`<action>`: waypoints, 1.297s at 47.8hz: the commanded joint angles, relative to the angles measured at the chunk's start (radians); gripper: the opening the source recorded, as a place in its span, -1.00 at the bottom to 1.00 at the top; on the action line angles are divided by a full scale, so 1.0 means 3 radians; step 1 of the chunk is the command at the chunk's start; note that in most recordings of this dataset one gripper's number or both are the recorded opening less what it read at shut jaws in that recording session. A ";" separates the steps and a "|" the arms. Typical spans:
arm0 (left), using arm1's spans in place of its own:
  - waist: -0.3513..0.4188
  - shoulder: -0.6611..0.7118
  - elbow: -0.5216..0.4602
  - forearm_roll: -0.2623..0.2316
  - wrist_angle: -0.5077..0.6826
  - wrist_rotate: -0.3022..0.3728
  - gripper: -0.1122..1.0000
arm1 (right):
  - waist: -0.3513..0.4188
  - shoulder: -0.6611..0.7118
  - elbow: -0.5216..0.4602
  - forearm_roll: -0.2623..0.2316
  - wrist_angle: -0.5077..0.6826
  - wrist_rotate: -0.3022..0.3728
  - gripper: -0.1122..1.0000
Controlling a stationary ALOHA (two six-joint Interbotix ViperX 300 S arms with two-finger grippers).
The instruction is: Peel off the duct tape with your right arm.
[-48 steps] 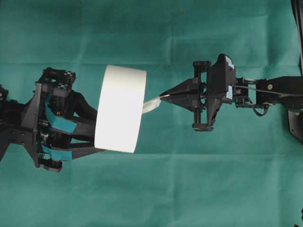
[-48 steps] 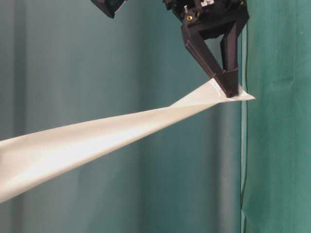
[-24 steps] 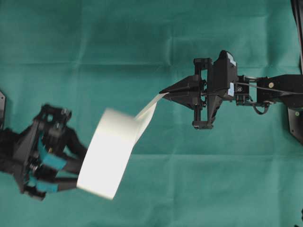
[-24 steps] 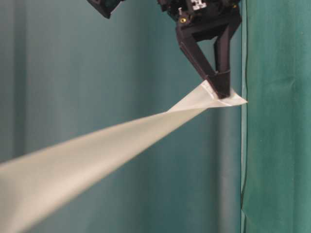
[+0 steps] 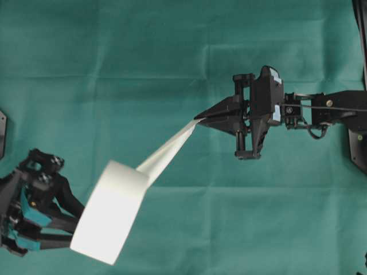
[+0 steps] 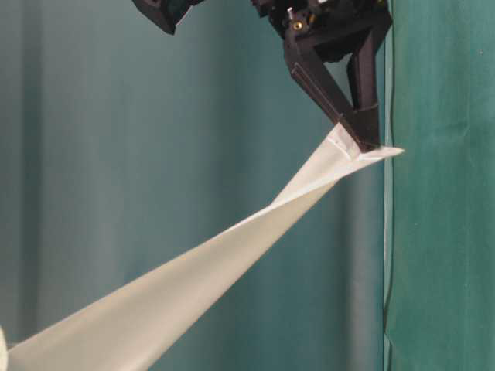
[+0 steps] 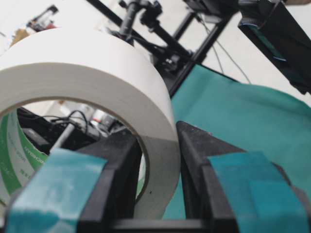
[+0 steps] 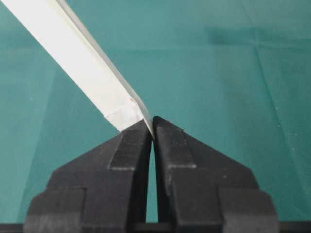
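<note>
Your right gripper (image 5: 199,120) is pinched on the tape tab (image 8: 127,116), jaws pressed together. The strip (image 5: 166,153) runs taut toward 8 o'clock to the roll (image 5: 109,212), whose wall your left gripper (image 7: 158,170) clamps at lower left above the cloth (image 5: 172,46).

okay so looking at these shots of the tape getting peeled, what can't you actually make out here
- Table-level view: the duct tape roll is cut off by the left edge; only its strip shows.
- Left wrist view: the core's print is too small to read, partly behind the left gripper.
- Right wrist view: the tab end disappears between the right gripper fingertips.
</note>
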 commanded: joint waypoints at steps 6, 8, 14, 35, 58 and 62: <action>-0.0240 -0.0174 -0.0036 0.0015 -0.0286 0.0000 -0.43 | -0.0174 -0.0092 0.0046 0.0020 0.0118 0.0072 -0.96; -0.0245 -0.0174 -0.0036 0.0015 -0.0286 0.0000 -0.43 | -0.0174 -0.0112 0.0051 0.0020 0.0123 0.0072 -0.96; -0.0235 -0.0159 -0.0031 0.0015 -0.0291 -0.0005 -0.43 | -0.0174 -0.0159 0.0087 0.0020 0.0128 0.0072 -0.96; -0.0056 -0.0097 -0.0026 0.0000 -0.0440 -0.0031 -0.43 | -0.0184 -0.0312 0.0174 0.0015 0.0123 0.0077 -0.68; 0.0470 0.0077 -0.0036 -0.0031 -0.0629 -0.0348 -0.43 | -0.0179 -0.0757 0.0383 0.0020 0.0112 0.0077 -0.02; 0.0614 0.0087 -0.0041 -0.0031 -0.0629 -0.0557 -0.43 | -0.0184 -0.0828 0.0424 0.0015 0.0112 0.0077 -0.02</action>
